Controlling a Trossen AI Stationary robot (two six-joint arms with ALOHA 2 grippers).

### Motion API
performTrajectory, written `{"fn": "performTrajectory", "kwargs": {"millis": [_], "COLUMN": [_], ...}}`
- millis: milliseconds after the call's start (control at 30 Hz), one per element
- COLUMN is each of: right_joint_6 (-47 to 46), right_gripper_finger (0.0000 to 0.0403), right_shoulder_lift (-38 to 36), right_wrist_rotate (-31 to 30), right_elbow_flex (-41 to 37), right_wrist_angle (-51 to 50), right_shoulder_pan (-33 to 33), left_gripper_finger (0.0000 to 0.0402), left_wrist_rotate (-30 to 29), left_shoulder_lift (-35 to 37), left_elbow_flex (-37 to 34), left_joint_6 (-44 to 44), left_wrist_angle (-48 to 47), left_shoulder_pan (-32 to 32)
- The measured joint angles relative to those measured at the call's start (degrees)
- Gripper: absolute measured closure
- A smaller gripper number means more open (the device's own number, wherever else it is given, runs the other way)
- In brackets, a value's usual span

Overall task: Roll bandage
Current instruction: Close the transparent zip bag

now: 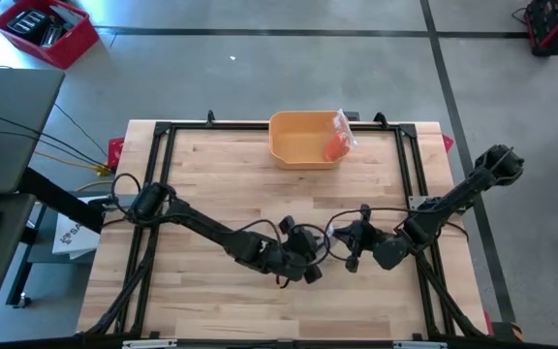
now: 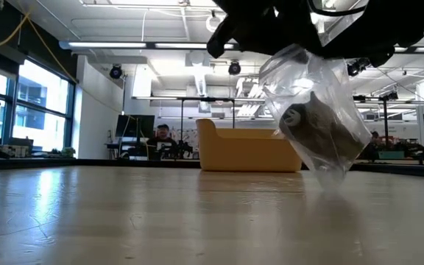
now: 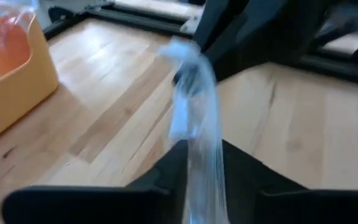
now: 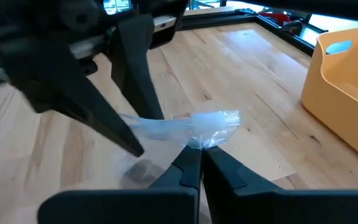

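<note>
Only the low view is showing what the clear plastic bag is carrying: a dark roll of bandage sitting low inside it, with the bag hanging above the wooden surface and not touching it. From the high view the bag is nearly hidden between the two grippers, which are meeting in front of the yellow bin, toward the near edge. The bin is holding an orange packet. The bag is stretching lengthwise from one gripper to the other, crumpled and see-through, its loose end drooping down. The left gripper is closing its fingers around one end of the bag. The right gripper is standing with fingers pressed together on the bag's other bunched end, facing the left one.
</note>
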State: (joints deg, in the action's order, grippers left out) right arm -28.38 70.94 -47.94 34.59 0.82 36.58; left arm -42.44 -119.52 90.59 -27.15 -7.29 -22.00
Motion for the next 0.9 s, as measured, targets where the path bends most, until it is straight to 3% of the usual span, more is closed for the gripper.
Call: {"fn": "performTrajectory", "kwargs": {"millis": [200,433,567,700,900], "right_joint_6": [1.5,1.5,6.5,11.2,18.2], "right_gripper_finger": [0.0398,0.0315,0.0269,0.0263,0.0270], "right_shoulder_lift": [-0.2,-5.2,-7.4,-7.2,-7.3], "right_wrist_rotate": [0.7,11.2,18.5,18.5,20.8], "right_elbow_flex": [0.1,0.6,0.6,0.3,0.3], "right_wrist_angle": [-1.3,-11.7,-10.8,-9.3,-5.2], "right_shoulder_pan": [0.6,0.5,0.7,0.6,-0.6], "left_gripper_finger": [0.0395,0.0400,0.0401,0.0401,0.0401], "left_wrist_rotate": [0.7,9.1,12.4,16.7,16.8], "left_shoulder_lift": [0.3,3.0,3.6,3.6,3.6], "left_elbow_flex": [0.0,0.1,0.1,0.1,0.1], "left_joint_6": [0.9,1.8,6.1,9.2,9.8], "left_wrist_angle": [-4.0,-12.3,-12.9,-12.7,-12.7], "left_shoulder_pan": [-0.2,-0.3,-0.9,-1.7,-2.9]}}
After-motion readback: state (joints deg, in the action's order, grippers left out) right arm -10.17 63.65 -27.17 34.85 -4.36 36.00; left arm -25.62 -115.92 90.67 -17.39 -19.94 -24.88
